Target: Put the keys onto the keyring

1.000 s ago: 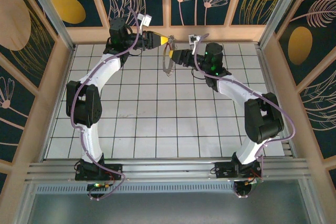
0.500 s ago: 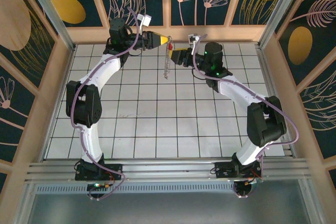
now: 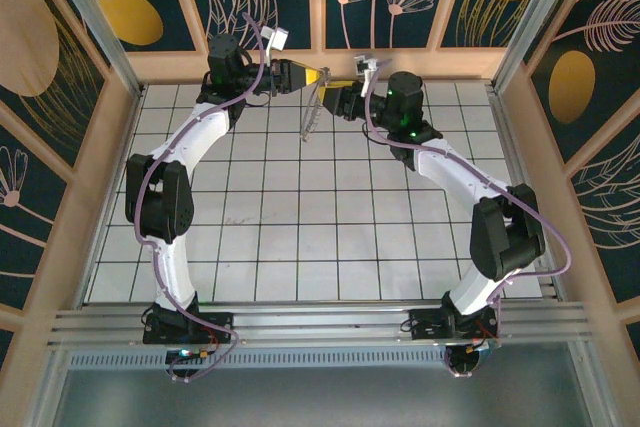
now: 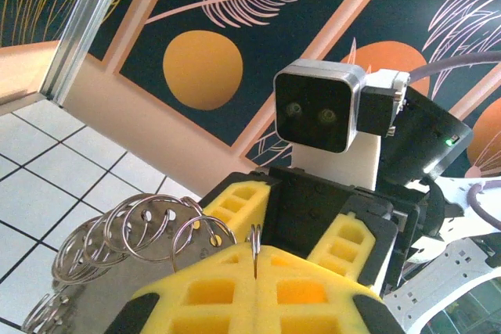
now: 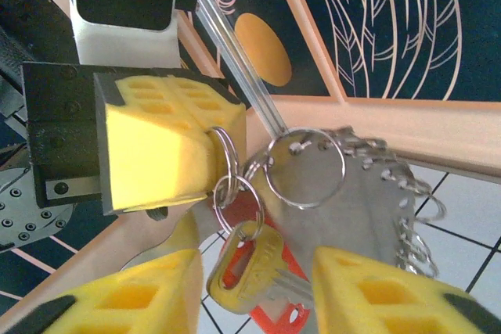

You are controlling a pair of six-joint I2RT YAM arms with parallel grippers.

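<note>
Over table (image 3: 300, 237), keyring (image 3: 311, 115) in left hand (image 3: 319, 77)

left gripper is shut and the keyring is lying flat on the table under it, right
Not quite. The left gripper is shut, but the keyring is not lying flat on the table. It hangs in the air from that gripper, held by a small ring pinched between the yellow pads. The right wrist view shows this.
</note>
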